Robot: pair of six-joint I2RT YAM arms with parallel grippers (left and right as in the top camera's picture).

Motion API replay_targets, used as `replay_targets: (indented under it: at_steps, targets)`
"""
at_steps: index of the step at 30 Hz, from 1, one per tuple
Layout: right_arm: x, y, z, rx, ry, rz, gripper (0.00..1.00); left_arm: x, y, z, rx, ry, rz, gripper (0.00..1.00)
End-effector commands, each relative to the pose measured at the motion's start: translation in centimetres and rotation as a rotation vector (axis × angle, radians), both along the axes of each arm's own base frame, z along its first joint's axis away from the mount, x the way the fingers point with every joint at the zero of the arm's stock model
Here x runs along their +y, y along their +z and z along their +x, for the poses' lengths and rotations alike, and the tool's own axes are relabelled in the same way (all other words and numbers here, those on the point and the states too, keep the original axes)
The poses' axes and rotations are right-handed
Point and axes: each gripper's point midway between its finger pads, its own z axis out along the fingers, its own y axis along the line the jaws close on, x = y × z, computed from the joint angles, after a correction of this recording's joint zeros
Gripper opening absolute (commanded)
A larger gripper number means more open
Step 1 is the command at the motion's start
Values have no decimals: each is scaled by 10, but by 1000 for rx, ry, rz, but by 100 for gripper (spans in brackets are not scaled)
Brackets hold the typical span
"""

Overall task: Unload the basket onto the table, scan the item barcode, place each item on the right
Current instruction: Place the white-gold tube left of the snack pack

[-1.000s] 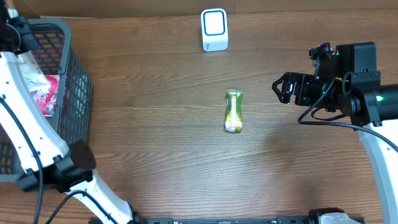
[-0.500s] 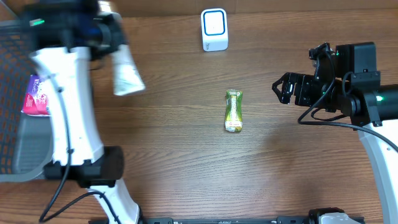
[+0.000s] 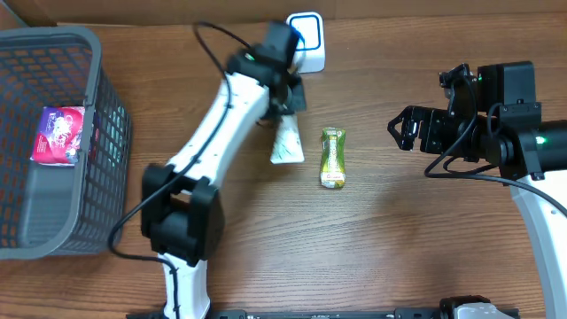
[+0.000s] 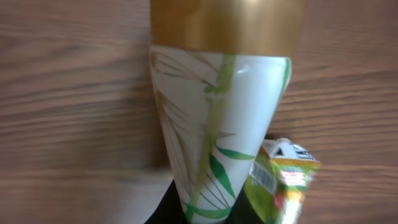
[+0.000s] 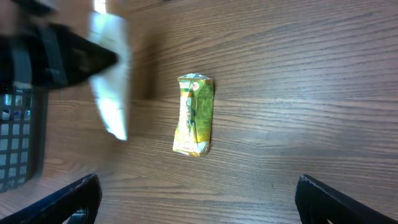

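Left gripper (image 3: 286, 113) is clamped around the middle of a white plastic tube printed with green bamboo leaves (image 3: 286, 143). The tube's gold cap (image 4: 228, 25) points away from the gripper. In the overhead view the tube hangs over the brown wooden table (image 3: 399, 230), near the front of the white box-shaped scanner with a blue-rimmed window (image 3: 310, 49) and just beside the left edge of a green and yellow foil pouch (image 3: 332, 158). Whether the tube touches the table cannot be determined. The pouch lies flat on the table, and a barcode shows on it in the left wrist view. Right gripper (image 3: 397, 128) hangs at the right side of the table with its jaws spread wide and nothing between them. A grey plastic mesh basket (image 3: 53, 35) at the left edge contains a pink packet (image 3: 60, 135).
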Motion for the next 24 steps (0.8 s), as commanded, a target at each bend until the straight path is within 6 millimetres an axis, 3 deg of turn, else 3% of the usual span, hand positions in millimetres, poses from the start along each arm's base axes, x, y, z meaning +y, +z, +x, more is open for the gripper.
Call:
replay_targets:
  at_steps: [1,5,12,13,15,18,21,24]
  targets:
    - [0,6,3,-21,-1,-4,100,-12,-24,-7,14,-3,14,4]
    - [0,6,3,-20,-2,-5,100,-22,-44,-15,53,-28,27,4]
    - [0,6,3,-21,-2,-6,100,-35,-44,-21,83,-53,-33,5]
    - [0,6,3,-22,-2,-6,100,-36,-44,-22,88,-56,-42,9]
    - [0,6,4,-23,-2,-5,100,-43,-43,-25,106,-70,-79,40]
    - [0,6,4,-23,-2,-5,100,-45,-41,-25,115,-85,-112,46]
    - [0,6,4,-24,-2,-5,100,-32,-22,-17,107,-83,-120,45]
    - [0,6,4,-23,-2,-5,100,-5,21,1,61,-60,-124,41]
